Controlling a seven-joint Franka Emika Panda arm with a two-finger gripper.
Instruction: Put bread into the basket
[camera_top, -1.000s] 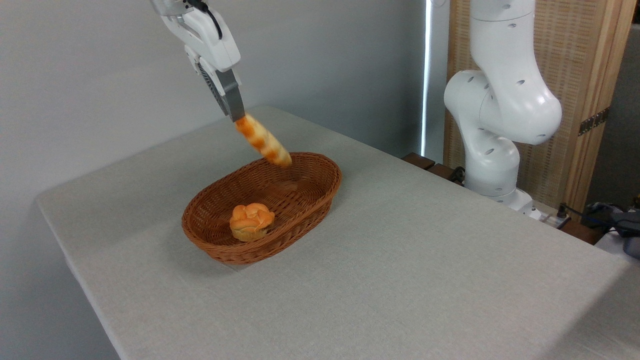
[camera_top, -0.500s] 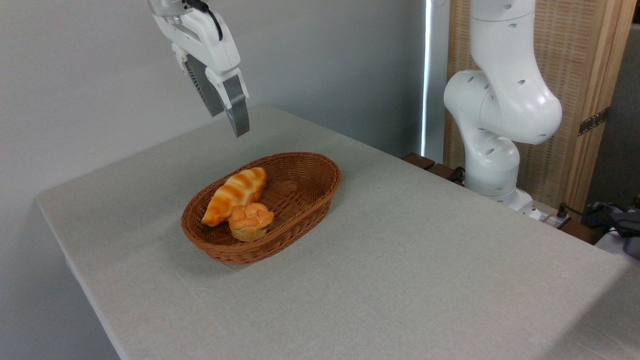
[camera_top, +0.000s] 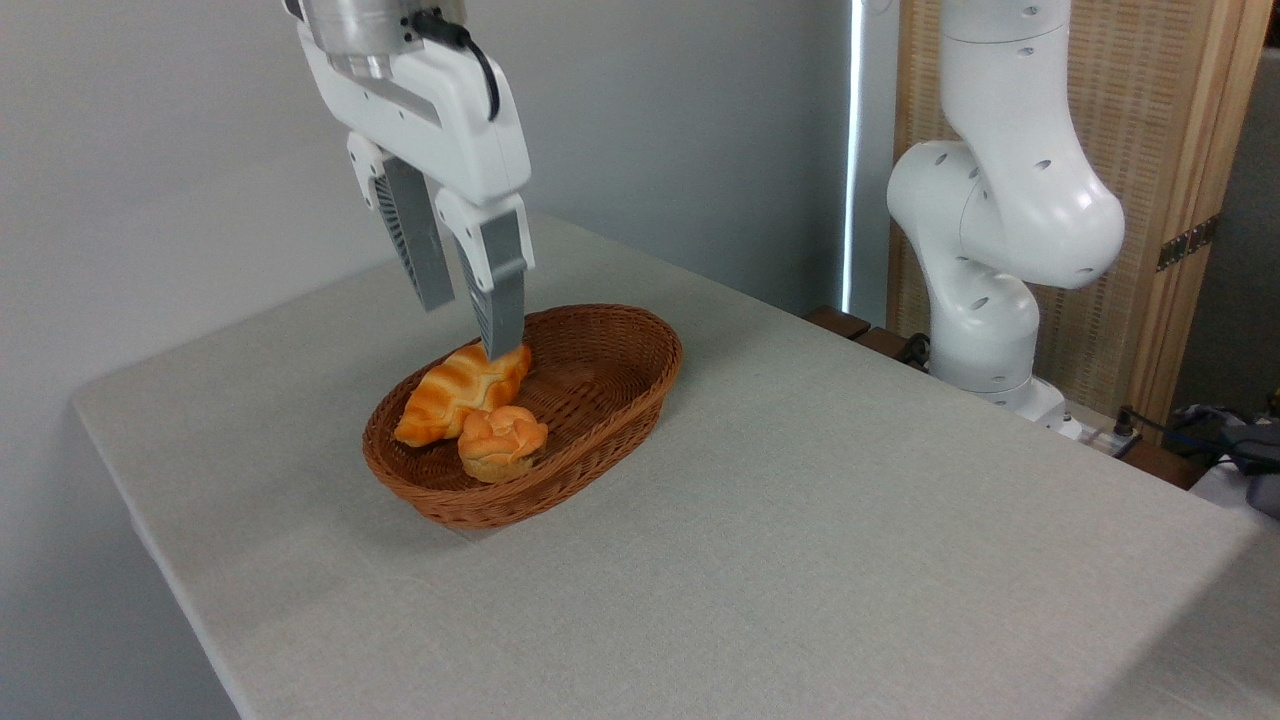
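Nearest to me I see the table (camera_top: 800, 560), covered in a pale grey cloth that takes up most of the view. On its left half sits the basket (camera_top: 600, 400), an oval of reddish-brown wicker with a thick braided rim. Inside it, at the near left end, I see a small round roll (camera_top: 502, 440), golden-orange with a knotted top. Just behind the roll and touching it lies the bread (camera_top: 458, 392), a long loaf with orange and pale stripes, resting inside the basket with its left tip up against the rim and its other end pointing toward the basket's middle.

Above the loaf I have the gripper (camera_top: 467, 325), tilted slightly, its two grey fingers spread with a clear gap between them and nothing held. The tip of the right finger (camera_top: 500, 300) overlaps the loaf's far end in this view; I cannot tell whether it touches.

Further back on the right, the arm's white base (camera_top: 990, 250) stands at the table's far edge, before a wooden screen (camera_top: 1150, 150). A grey wall (camera_top: 180, 150) lies behind.
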